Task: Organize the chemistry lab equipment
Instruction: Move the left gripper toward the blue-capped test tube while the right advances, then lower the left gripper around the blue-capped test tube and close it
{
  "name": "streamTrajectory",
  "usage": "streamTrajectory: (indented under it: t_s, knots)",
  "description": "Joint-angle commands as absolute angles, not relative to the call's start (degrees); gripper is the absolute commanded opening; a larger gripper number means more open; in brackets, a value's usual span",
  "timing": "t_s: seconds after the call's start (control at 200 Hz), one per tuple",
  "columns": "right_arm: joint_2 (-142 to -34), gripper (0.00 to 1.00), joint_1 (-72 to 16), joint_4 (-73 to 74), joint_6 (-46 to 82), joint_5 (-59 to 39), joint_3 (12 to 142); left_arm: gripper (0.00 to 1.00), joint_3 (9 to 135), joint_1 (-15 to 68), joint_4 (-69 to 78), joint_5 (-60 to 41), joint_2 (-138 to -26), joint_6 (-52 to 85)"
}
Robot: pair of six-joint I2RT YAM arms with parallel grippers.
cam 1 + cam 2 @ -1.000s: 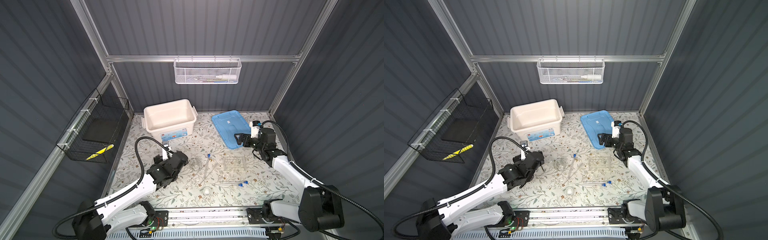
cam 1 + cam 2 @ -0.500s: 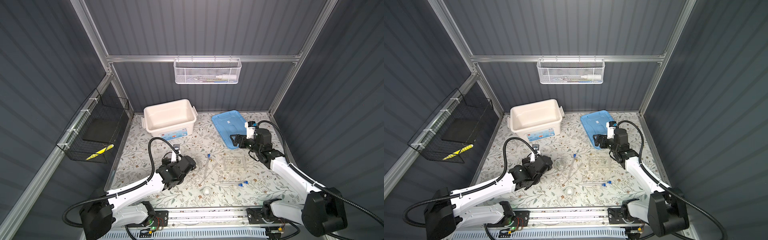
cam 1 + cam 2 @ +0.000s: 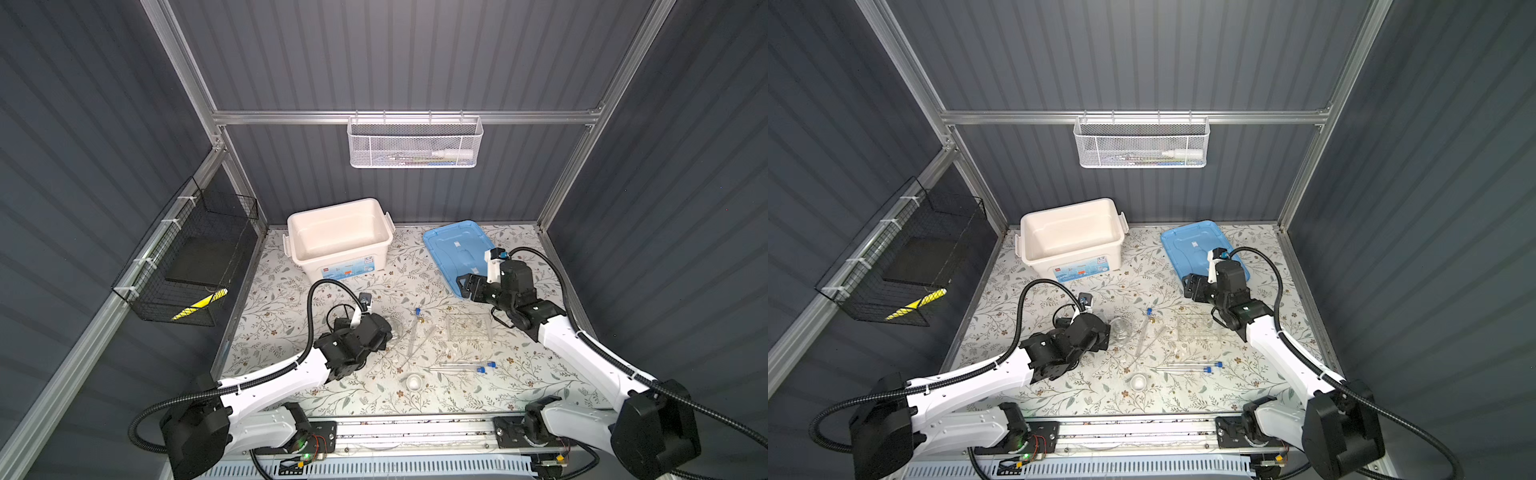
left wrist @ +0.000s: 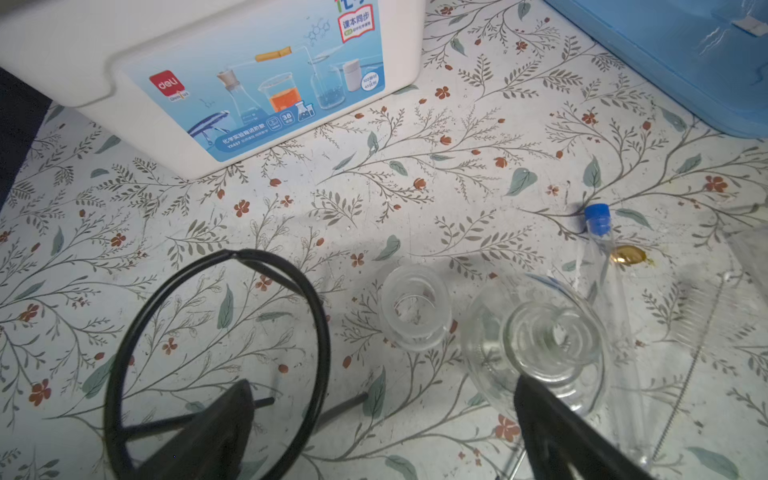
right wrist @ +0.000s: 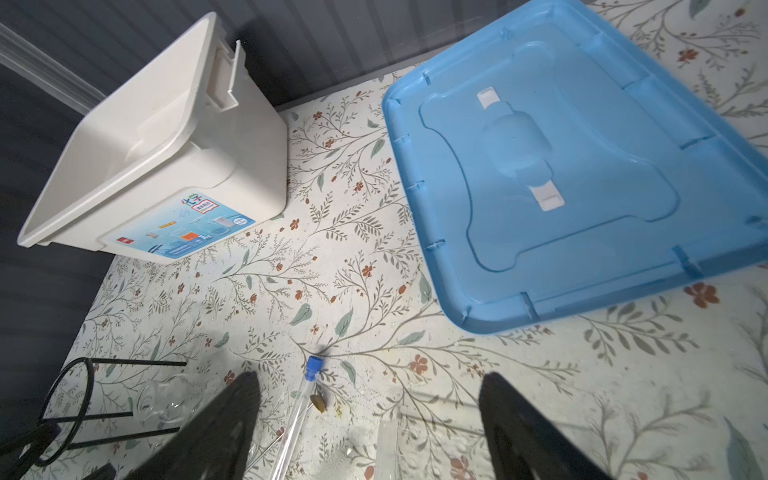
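Two sets of jaws, both wide apart, holding nothing. Glass flask (image 3: 1121, 328) stands mid-counter (image 3: 1000, 324), in a top view at 3 o'clock from left jaws, between small beaker (image 4: 415, 307) and blue-capped tube (image 4: 598, 249). Light, hard, slippery, breaks easy. Grab neck softly, not fat belly.

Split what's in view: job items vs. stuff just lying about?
Job:
flask, small beaker, ring stand, capped tubes, tube rack, white dish

Lying about:
white box, blue lid, white wall basket, black wall basket
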State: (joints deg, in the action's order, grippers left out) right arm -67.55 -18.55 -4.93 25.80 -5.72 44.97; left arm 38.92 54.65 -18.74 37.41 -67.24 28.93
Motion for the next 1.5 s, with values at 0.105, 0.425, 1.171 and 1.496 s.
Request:
streamTrajectory:
  t_s: [0.105,0.425,1.171,1.496]
  knots:
    - [-65.7,0.84,-19.1,-7.5,28.7,-4.3,45.4,0.99,41.8,54.0,-19.8,34.1,-66.3,24.7]
    - [-64.7,0.85,-19.2,-9.4,26.3,-3.2,44.6,0.84,45.8,54.6,-19.9,25.1,-70.1,23.2]
    - [-62.2,0.99,-18.0,-9.3,20.3,0.5,42.8,0.68,58.6,68.6,-24.7,28.5,-86.9,36.5]
    - [-62.7,0.99,-15.7,-11.2,21.8,-0.7,42.5,0.64,64.4,64.4,-25.4,24.1,-95.9,40.1]
